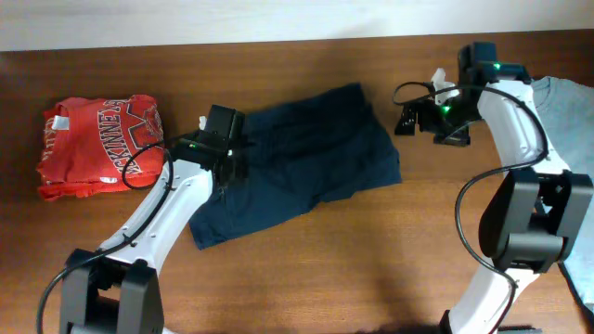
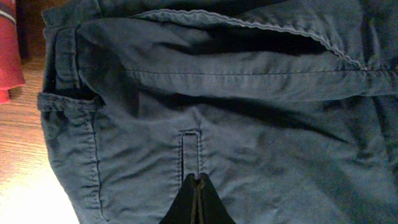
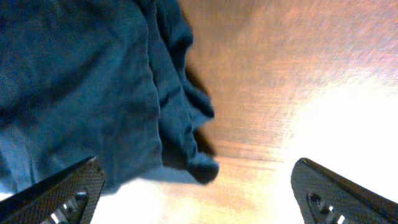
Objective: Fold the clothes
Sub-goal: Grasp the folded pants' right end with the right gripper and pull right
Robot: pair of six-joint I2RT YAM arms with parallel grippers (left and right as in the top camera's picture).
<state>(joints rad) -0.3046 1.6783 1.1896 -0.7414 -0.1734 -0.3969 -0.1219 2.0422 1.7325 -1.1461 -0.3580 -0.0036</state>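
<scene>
red shirt (image 1: 97, 147), pale t-shirt (image 1: 575, 121), wooden table (image 1: 371, 260)

The brown wooden surface (image 1: 371, 269) carries three fabric things. The navy clothes (image 1: 316, 158) lie rumpled and spread near its middle, slanting from the near left toward the far right. Stitched seams and a pocket opening face up, and one crumpled edge ends on bare wood. A folded red shirt (image 1: 97, 148) with white lettering sits apart from them at the left, and a pale grey-blue T-shirt (image 1: 566, 102) lies at the right edge, partly cut off by the overhead view.
</scene>
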